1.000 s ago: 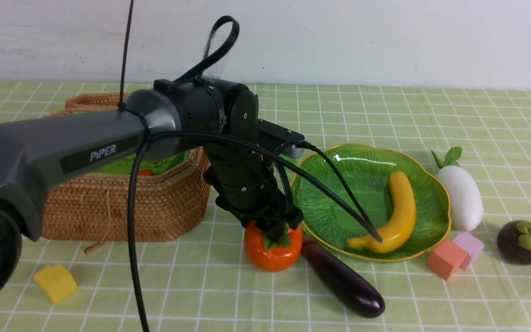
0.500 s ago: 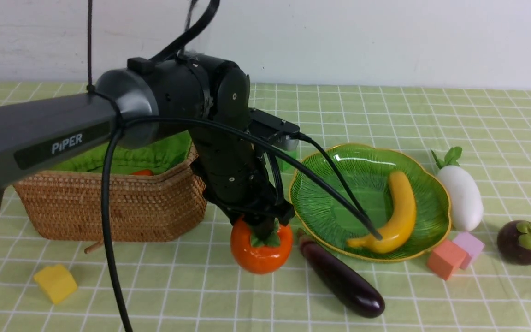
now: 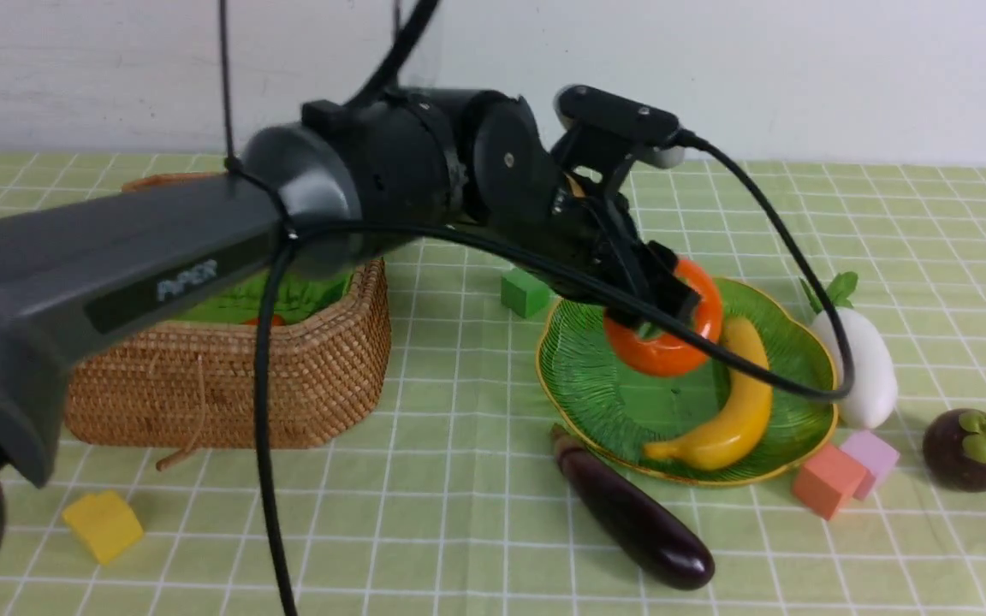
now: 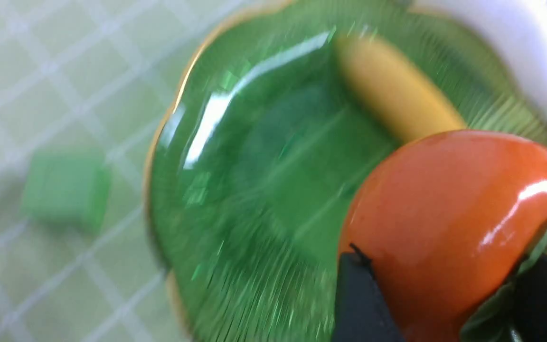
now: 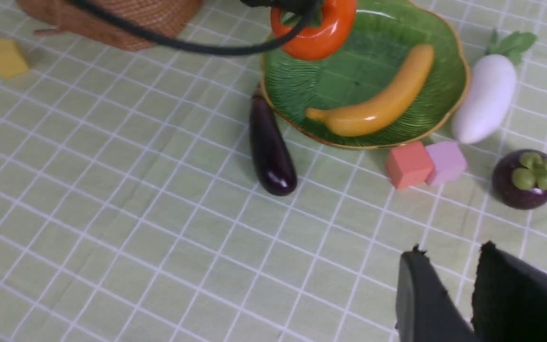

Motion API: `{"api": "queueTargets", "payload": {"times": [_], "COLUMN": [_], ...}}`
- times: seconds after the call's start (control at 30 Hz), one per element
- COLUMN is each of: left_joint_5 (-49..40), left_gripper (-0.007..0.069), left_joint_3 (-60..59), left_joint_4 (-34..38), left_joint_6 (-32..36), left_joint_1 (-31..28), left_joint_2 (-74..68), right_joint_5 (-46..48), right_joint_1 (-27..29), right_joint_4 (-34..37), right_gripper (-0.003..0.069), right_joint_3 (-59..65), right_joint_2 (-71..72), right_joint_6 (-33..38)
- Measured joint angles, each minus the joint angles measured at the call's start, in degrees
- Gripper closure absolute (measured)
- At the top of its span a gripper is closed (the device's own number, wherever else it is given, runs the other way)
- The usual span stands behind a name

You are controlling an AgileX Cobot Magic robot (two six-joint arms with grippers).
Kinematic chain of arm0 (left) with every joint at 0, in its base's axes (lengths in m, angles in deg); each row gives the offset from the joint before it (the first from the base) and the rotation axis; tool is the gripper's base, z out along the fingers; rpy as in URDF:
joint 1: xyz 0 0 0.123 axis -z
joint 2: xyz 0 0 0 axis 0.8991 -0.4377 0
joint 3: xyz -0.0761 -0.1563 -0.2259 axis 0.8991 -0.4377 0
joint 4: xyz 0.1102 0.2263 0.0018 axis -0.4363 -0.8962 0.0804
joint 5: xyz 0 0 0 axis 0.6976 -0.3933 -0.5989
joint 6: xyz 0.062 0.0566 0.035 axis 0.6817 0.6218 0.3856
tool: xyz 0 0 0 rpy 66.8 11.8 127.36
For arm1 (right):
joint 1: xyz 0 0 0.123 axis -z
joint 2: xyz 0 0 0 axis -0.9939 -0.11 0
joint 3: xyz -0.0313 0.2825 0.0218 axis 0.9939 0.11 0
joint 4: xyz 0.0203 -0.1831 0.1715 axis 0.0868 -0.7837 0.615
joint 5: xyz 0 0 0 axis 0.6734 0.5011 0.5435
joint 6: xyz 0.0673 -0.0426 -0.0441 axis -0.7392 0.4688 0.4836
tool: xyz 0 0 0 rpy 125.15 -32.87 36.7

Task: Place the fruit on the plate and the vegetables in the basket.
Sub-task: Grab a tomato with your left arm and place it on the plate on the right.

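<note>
Orange persimmon [image 3: 662, 352] clamped in left gripper [image 3: 660, 304] — calyx [image 4: 537, 247] half hidden, right gripper [image 5: 473, 294] ajar, empty.

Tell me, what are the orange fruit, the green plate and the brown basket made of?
The persimmon looks like hard glossy plastic, maybe glazed: bright highlights sit on its smooth skin. The plate seems to be glass or glazed ceramic: shiny, ribbed, with a gold edge. The basket is woven wicker, matt, and its strands show.

our left arm [image 3: 99, 257] is grey with white lettering [image 3: 187, 280], black wrist [image 3: 424, 180], black cable [image 3: 264, 445] dropping toward six o'clock; right gripper [image 5: 452, 250] black.
</note>
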Motion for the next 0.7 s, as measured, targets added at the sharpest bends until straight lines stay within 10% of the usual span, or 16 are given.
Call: {"api": "queueTargets", "payload": {"times": [0.47,0.7], "left_joint_5": [9.8,8.1], "left_gripper": [0.0217,-0.0016], "left_joint_3": [-0.1,-0.1], "left_joint_4": [1.4,1.4], "left_joint_6": [0.9,0.9], "left_joint_1": [0.2,0.2], "left_joint_2": [-8.1,-6.8], "right_joint_5": [-2.4,-2.4], "right_joint_1": [0.0,0.0], "right_joint_4": [-1.3,-1.3], "right_gripper": [0.0475,0.0468], "right_joint_3": [0.0,0.0], "right_joint_2": [0.0,0.0], "right_joint_6": [-1.4,-1.4]}}
